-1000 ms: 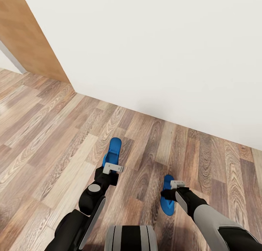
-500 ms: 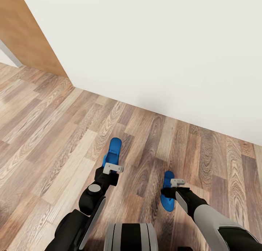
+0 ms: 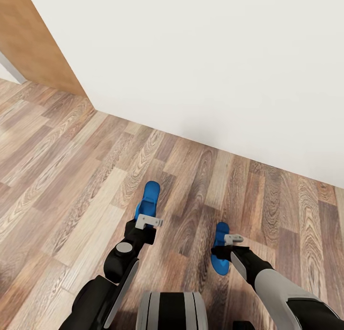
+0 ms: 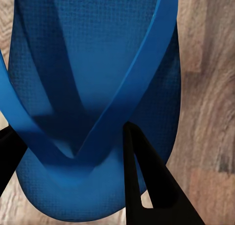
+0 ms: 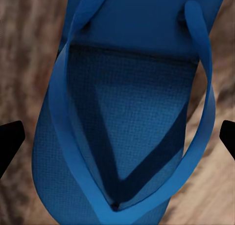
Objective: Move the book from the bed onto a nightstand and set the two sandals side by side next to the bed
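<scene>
The left hand [image 3: 145,221] is closed on one blue sandal [image 3: 148,198], which sticks out ahead of it above the wood floor [image 3: 62,177]. In the left wrist view a dark finger [image 4: 142,181] presses against that sandal's strap. The right hand [image 3: 228,240] is open over the other sandal [image 3: 220,256], which lies on the floor; its fingers [image 5: 10,139] sit wide at either side. A white wall [image 3: 200,57] stands just ahead.

Two bright-blue sandals with V-shaped straps. Left sandal [image 3: 149,199] extends forward from the left end effector [image 3: 148,221]; right sandal [image 3: 220,254] lies beneath the right end effector [image 3: 232,239], on the wood-plank floor [image 3: 71,177].
</scene>
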Motion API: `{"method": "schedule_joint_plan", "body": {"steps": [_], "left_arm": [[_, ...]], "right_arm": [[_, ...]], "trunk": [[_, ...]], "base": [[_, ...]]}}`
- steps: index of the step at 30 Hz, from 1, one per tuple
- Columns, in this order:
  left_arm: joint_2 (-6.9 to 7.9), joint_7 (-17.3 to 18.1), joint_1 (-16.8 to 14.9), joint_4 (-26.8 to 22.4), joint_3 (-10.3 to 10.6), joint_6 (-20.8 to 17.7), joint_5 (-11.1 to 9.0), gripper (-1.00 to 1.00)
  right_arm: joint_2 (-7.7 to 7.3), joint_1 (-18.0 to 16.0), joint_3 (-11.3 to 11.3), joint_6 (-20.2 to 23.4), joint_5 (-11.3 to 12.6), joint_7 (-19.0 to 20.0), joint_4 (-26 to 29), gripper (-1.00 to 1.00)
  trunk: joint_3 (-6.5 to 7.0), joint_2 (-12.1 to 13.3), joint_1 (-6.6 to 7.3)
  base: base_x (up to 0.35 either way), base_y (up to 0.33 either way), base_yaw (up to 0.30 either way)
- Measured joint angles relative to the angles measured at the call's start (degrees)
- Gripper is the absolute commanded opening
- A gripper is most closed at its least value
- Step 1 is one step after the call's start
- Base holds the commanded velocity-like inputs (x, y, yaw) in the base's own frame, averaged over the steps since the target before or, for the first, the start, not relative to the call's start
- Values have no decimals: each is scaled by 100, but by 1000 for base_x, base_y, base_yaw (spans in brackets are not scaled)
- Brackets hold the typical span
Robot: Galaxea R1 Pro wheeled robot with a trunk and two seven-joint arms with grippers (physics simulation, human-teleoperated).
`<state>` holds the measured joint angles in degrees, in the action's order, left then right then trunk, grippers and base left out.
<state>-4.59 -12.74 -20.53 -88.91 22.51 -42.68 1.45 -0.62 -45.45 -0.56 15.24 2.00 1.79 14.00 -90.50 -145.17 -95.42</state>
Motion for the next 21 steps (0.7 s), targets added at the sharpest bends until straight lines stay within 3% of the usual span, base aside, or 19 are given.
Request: {"method": "schedule_joint_plan", "body": {"steps": [6,7,21], "left_arm": [[-2,1,0,1,-1,-1,1,-100],[-3,0,0,1,-1,0,1,-100],[-3,0,0,1,7,-5,0,-100]], "right_arm": [[1,0,4,-1,0,-2,2,100],[1,0,3,-1,0,-2,0,-100],[-6,0,10,25,-6,8,4,-100]], "trunk": [[0,0,0],[0,0,0],[-44,-3,-5]], "base": [[0,0,0],[0,0,0],[0,0,0]]}}
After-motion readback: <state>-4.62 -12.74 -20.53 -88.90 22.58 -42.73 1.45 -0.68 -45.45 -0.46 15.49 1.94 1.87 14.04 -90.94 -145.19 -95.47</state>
